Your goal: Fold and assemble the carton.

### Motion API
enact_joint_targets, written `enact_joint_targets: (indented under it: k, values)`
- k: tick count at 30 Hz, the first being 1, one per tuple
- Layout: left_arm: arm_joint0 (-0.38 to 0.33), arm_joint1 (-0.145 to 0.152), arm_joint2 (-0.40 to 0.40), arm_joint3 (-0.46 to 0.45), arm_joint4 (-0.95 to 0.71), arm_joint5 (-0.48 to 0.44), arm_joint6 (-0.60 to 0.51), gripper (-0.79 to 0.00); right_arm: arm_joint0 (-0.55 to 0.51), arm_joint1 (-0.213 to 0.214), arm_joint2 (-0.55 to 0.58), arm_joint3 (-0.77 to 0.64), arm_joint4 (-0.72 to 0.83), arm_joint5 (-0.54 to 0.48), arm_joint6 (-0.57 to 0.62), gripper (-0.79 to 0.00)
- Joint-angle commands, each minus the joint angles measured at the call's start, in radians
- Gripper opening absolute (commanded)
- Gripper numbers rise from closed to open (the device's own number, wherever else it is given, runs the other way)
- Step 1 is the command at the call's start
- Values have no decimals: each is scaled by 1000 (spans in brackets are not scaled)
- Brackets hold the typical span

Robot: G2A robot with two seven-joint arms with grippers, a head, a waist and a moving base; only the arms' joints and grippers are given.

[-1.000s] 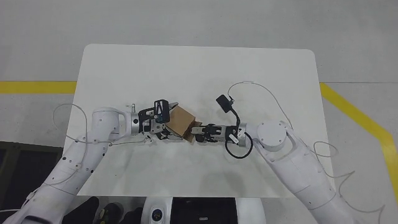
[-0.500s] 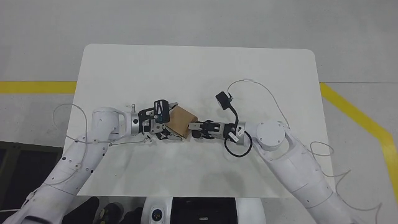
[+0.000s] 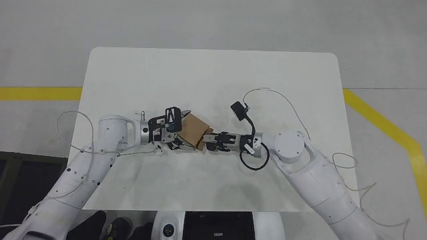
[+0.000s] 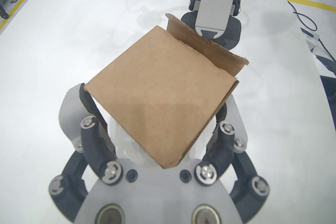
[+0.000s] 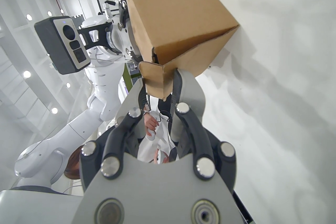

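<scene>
While the right gripper (image 5: 160, 82) pinches the flap (image 4: 210, 50) between its ribbed black pads, the left gripper (image 4: 155, 104) is wide open, with the carton (image 3: 195, 131) between its fingers. In the top view the carton sits just at 9 o'clock of the middle of the white table (image 3: 267, 73). The left gripper is at the carton's 9 o'clock and the right gripper at its 4 o'clock. Whether the carton's low corner touches the table, I cannot tell.

It's plain brown corrugated board, matte and dry, with raw fluted edges and a squared body. The flap stands out from the open end. I judge it light and probably empty. It looks stiff across each panel, hinging readily along the scored creases, and easy to crush if squeezed hard. The matte surface should give the rubber pads good grip. The best holds look to be the body near its corners and the flap near its free edge, for leverage.
</scene>
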Motion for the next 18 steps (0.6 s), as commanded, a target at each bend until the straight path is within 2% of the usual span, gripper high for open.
enact_joint_targets:
  k: [1, 18]
  values:
    - [0, 0, 0, 0, 0, 0, 0, 0, -2, 0, 0, 0, -4, 2, 0, -631]
    - [2, 2, 0, -1, 6, -2, 4, 0, -6, 2, 3, -2, -15, 14, 3, -646]
